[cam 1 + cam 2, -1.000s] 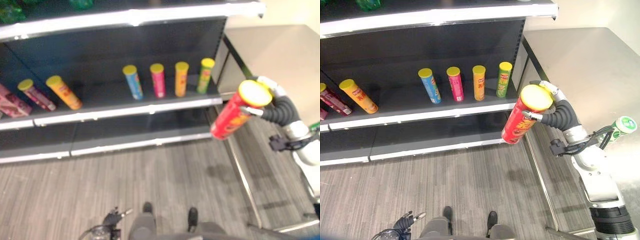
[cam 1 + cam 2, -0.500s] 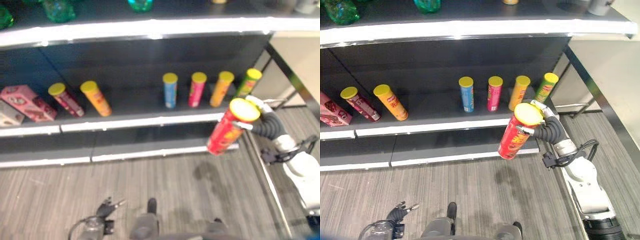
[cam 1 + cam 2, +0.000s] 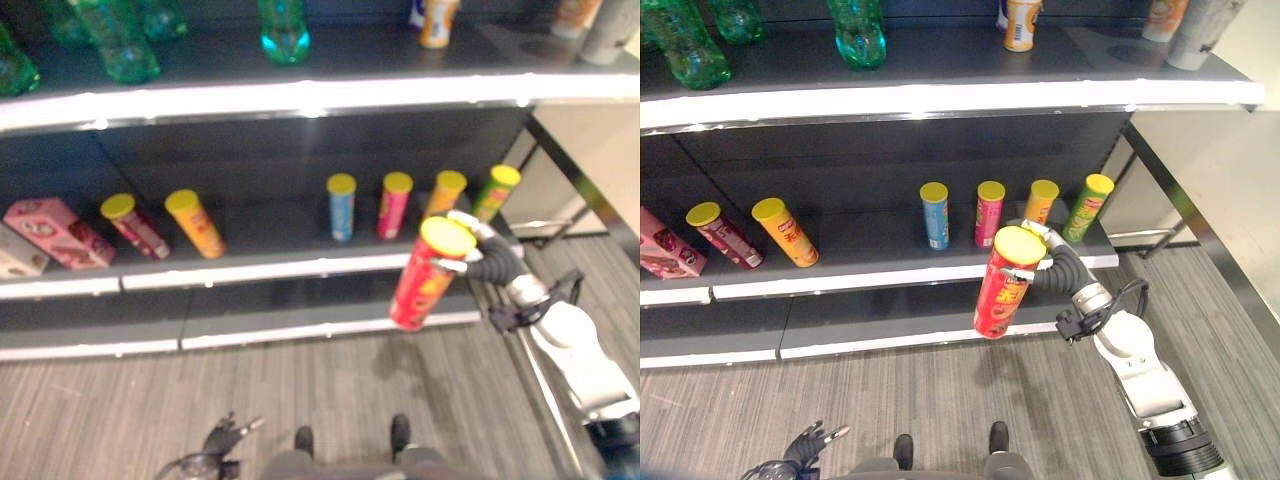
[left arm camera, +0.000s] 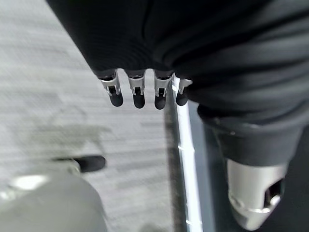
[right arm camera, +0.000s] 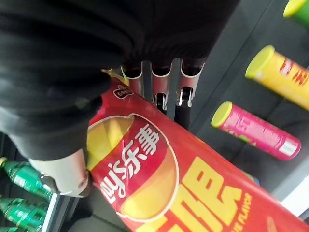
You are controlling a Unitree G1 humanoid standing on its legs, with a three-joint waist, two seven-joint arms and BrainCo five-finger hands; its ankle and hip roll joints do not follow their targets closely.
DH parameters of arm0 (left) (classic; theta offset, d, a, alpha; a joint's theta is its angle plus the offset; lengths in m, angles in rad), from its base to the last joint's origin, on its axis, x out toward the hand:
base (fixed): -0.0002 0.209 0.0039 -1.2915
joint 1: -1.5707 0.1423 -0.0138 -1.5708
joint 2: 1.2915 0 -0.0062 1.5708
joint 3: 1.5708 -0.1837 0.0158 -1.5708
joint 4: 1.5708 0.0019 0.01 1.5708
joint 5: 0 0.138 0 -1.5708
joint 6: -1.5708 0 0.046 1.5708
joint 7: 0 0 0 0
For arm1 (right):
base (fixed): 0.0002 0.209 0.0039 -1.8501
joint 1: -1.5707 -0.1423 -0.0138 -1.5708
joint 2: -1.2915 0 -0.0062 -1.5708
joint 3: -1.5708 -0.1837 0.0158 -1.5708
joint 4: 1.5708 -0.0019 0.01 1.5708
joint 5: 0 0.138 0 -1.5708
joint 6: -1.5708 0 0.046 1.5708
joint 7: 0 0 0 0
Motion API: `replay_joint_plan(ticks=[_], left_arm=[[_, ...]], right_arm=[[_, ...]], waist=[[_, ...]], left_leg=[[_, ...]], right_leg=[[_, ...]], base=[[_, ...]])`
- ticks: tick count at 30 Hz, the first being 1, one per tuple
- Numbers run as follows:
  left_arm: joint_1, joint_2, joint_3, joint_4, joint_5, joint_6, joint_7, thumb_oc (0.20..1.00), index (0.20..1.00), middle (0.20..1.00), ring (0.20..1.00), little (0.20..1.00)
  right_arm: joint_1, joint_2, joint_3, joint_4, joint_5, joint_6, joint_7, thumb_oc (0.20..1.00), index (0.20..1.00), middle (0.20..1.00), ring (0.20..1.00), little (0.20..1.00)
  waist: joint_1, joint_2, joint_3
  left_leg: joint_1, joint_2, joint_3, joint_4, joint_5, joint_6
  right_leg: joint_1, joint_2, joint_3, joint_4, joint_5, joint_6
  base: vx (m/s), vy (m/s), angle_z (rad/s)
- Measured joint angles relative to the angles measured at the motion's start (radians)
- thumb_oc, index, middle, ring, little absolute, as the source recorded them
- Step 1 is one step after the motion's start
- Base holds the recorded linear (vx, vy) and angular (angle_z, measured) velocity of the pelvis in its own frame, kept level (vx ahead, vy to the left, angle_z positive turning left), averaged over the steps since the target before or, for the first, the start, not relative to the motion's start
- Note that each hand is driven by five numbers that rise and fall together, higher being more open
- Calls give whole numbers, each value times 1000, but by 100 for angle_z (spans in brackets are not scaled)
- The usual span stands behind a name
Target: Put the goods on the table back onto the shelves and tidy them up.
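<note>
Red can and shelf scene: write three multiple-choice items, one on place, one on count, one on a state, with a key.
1. Where is the red can?
A. on the top shelf
B. in the right hand, in front of the middle shelf
C. on the floor

2. How many cans stand upright in the row on that shelf, blue can to green can?
A. two
B. six
C. four

3. How is the left hand?
A. holding nothing
B. gripping a bottle
C. holding a box

Key: B, fingers wrap the can off the shelf; C, blue, pink, orange, green; A, nothing lies between its fingers.
</note>
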Motion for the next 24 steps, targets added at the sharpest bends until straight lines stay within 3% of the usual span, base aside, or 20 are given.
replay_joint_plan(ticks=[2,4,5,8,11,14,16,17,19,24], left_arm=[[2,-6,-10,-6,0,-1,-1,1000,1000,1000,1000,1000],[5,-16,-11,3,0,0,-2,1000,1000,1000,1000,1000],[6,-17,-10,9,0,1,-2,1000,1000,1000,1000,1000],[14,-14,-8,13,0,3,1,1000,1000,1000,1000,1000],[5,-2,-8,31,0,3,4,1000,1000,1000,1000,1000],[3,-4,-8,59,0,7,8,1000,1000,1000,1000,1000],[5,7,-9,68,1,10,9,1000,1000,1000,1000,1000],[3,13,-6,66,1,11,11,1000,1000,1000,1000,1000],[-5,36,-6,62,1,10,10,1000,1000,1000,1000,1000],[-5,50,7,49,2,8,24,1000,1000,1000,1000,1000]], right_arm=[[-9,-27,1,0,-1,0,7,200,200,200,200,200],[-17,-63,0,-1,-1,1,8,200,200,200,200,200],[-19,-64,0,-1,-2,3,8,200,200,200,200,200],[-17,-60,31,0,-3,3,9,200,200,200,200,200],[-16,-46,36,15,-11,2,6,200,200,200,200,200],[-21,-29,33,16,-39,3,-7,200,200,200,200,200],[-18,-6,28,19,-55,4,-14,200,200,200,200,200],[-18,3,30,20,-63,7,-15,200,200,200,200,200],[-29,30,28,19,-82,10,-17,200,200,200,200,200],[-38,57,30,21,-90,25,-30,200,200,200,200,200]], waist=[[7,13,7],[1,44,18],[2,49,21],[-1,45,25],[2,15,37],[7,11,42],[6,1,43],[7,4,43],[19,1,43],[34,24,38]], left_leg=[[-21,11,37,44,-3,-3],[-12,45,83,18,-42,-11],[-11,51,101,3,-54,2],[-14,52,133,-25,-48,12],[-31,45,130,-3,-38,20],[-68,59,79,59,-70,13],[-59,31,101,59,-77,21],[-52,19,110,56,-74,46],[-43,-13,111,53,-83,65],[25,-47,128,-63,-45,97]], right_leg=[[8,-2,-7,-6,-2,-8],[18,13,-25,-6,-6,-17],[13,12,-21,-6,-6,-19],[-6,1,-16,1,-4,-18],[-2,-10,-16,-6,-2,-18],[1,-29,-10,1,0,-23],[2,-65,3,3,-7,-24],[8,-74,6,2,-1,-19],[5,-103,9,17,13,-17],[-19,-137,9,82,14,-16]], base=[[153,91,21],[156,160,17],[153,197,2],[157,247,1],[152,271,12],[174,353,-7],[128,288,-2],[95,352,2],[93,456,-2],[63,284,-1]])
